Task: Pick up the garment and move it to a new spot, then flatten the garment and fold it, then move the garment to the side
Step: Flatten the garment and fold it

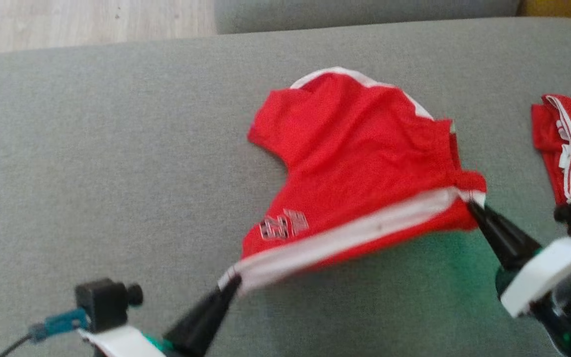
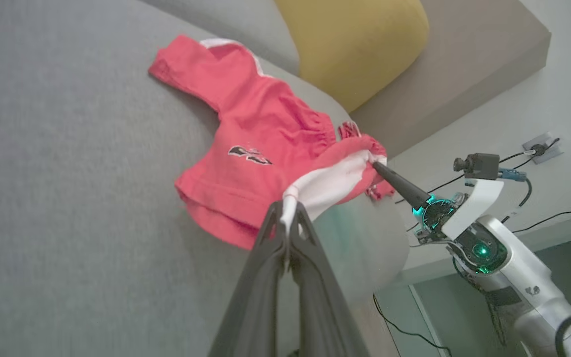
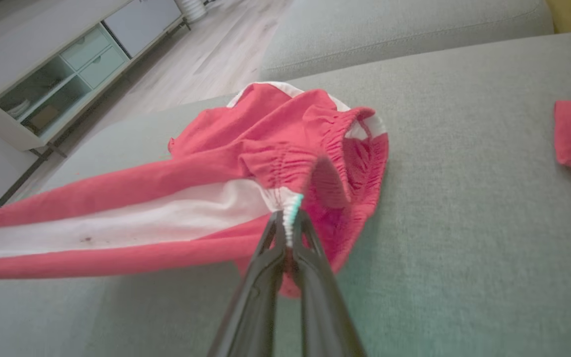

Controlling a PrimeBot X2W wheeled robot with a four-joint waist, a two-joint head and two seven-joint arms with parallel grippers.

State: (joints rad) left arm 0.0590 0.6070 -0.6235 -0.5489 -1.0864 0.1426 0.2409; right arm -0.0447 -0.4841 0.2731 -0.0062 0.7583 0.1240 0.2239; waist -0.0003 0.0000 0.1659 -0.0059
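The garment [image 1: 360,163] is a pair of red shorts with a white side stripe and a small printed logo, lying on a grey sofa seat [image 1: 92,173]. Its near edge is lifted off the cushion and stretched taut between my two grippers. My left gripper [image 1: 233,281] is shut on the hem end of the stripe, seen close in the left wrist view [image 2: 288,206]. At the other end my right gripper [image 1: 471,202] is shut on the elastic waistband corner [image 3: 288,220]. The far part of the garment [image 2: 251,129] still rests on the cushion.
A second red piece with white stripes [image 1: 570,148] lies on the seat at the right. A yellow cushion [image 2: 355,44] sits against the sofa back. Wooden floor [image 1: 67,25] lies beyond the seat, with a low cabinet [image 3: 57,74] further off.
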